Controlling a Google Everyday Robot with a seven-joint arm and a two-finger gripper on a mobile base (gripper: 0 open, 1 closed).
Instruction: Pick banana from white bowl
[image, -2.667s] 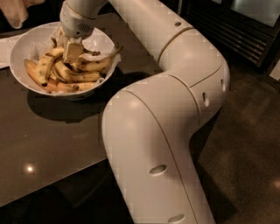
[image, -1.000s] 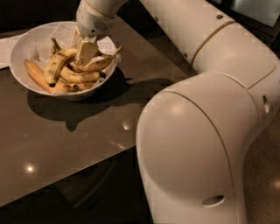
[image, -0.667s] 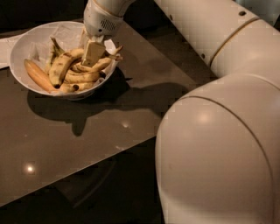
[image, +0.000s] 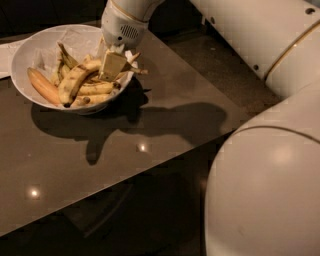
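Camera view from where I stand looks down on a dark, glossy brown tabletop (image: 150, 150) with a wide, round white bowl (image: 25, 55) sitting near its far left corner. Crinkled white paper (image: 75, 36) lines the inside of the bowl, and a heap of spotted, browning yellow bananas (image: 75, 82) lies in it, piled toward the near and right side. One smoother orange-tinted banana (image: 44, 86) rests apart from the rest along the left wall. The robot's pale, beige-tipped gripper (image: 113, 65) is down at the right side of the bowl, its tip right against the top of the banana heap, under a rounded white wrist housing (image: 122, 25) with a small vent grille. It is closed, but I cannot tell from here whether it grips a banana. The big, smooth white arm (image: 260, 45) sweeps across the top right, and its bulky lower segment fills the near right corner. A flat white paper sheet (image: 6, 52) pokes out behind the bowl at the left edge. The bowl and arm cast a dark shadow (image: 165, 120) across the table.
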